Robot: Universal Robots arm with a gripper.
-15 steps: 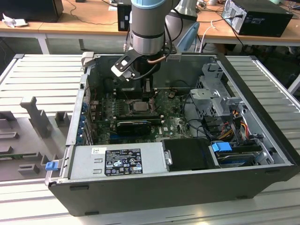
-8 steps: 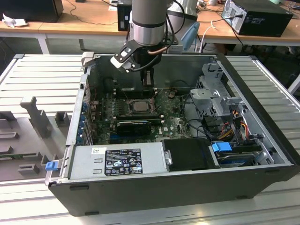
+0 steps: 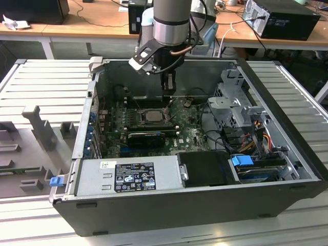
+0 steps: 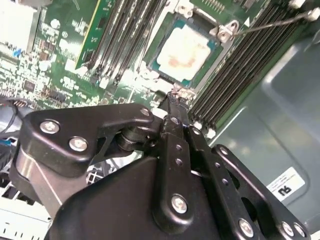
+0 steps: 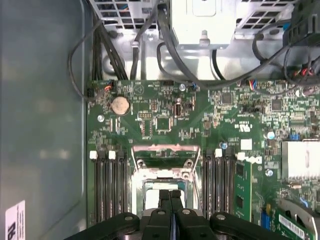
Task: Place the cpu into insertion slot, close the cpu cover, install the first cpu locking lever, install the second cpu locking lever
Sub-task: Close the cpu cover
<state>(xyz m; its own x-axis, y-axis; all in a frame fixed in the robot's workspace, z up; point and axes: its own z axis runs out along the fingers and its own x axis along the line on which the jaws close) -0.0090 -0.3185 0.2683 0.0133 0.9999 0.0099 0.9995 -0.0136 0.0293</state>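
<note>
Gripper (image 3: 168,101) condition: both fingers are pressed flat together with nothing clamped between them, as both wrist views show (image 4: 175,100) (image 5: 170,194). The arm reaches down into the open computer case (image 3: 154,210), which lies on its side on a slatted metal table (image 3: 46,82).

Inside the case, the green circuit board (image 5: 165,105) covers the floor towards the far wall. The insertion slot (image 4: 207,67) sits near the middle of this board, between two banks of memory slots (image 5: 107,185). The cpu (image 3: 152,116) lies flat and square inside the slot, pale metal top upward (image 4: 182,47).

The cpu cover (image 5: 167,150) appears raised off the slot in the first wrist view, standing at the slot edge nearer the coin cell (image 5: 120,106). The fingertips are at that same edge of the slot, just beside a small silver tab; contact cannot be confirmed. A thin wire locking lever (image 4: 270,22) runs out from one corner of the slot across the memory slots. The power supply (image 3: 128,177) occupies the near wall of the case.
</note>
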